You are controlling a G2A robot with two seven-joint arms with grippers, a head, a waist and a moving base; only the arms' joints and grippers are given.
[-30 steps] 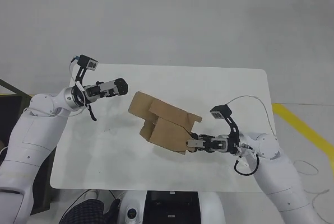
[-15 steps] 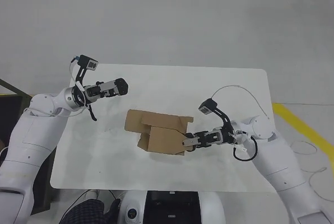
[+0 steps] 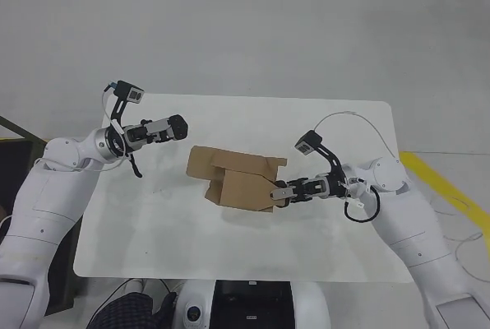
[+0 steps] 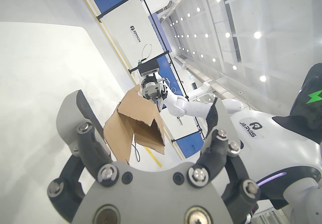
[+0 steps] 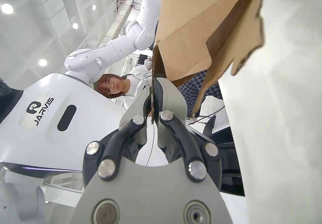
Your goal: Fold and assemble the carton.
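A brown cardboard carton point(image 3: 237, 177), partly unfolded with loose flaps, is held above the middle of the white table point(image 3: 146, 230). My right gripper point(image 3: 276, 193) is shut on its near right edge. In the right wrist view the fingertips point(image 5: 161, 91) pinch a cardboard panel of the carton point(image 5: 198, 23). My left gripper point(image 3: 177, 126) hovers open to the left of the carton, apart from it. The left wrist view has its open fingers point(image 4: 83, 111) framing the carton point(image 4: 141, 119) farther off, with the right gripper point(image 4: 152, 91) gripping its far side.
A dark green bin point(image 3: 6, 148) stands off the table's left edge. A yellow floor line point(image 3: 450, 197) runs to the right of the table. Bare tabletop lies in front of and behind the carton.
The right gripper has shifted the carton left and towards me, then away and slightly right, turning it flatter. The right arm's elbow rose. The left arm stayed still.
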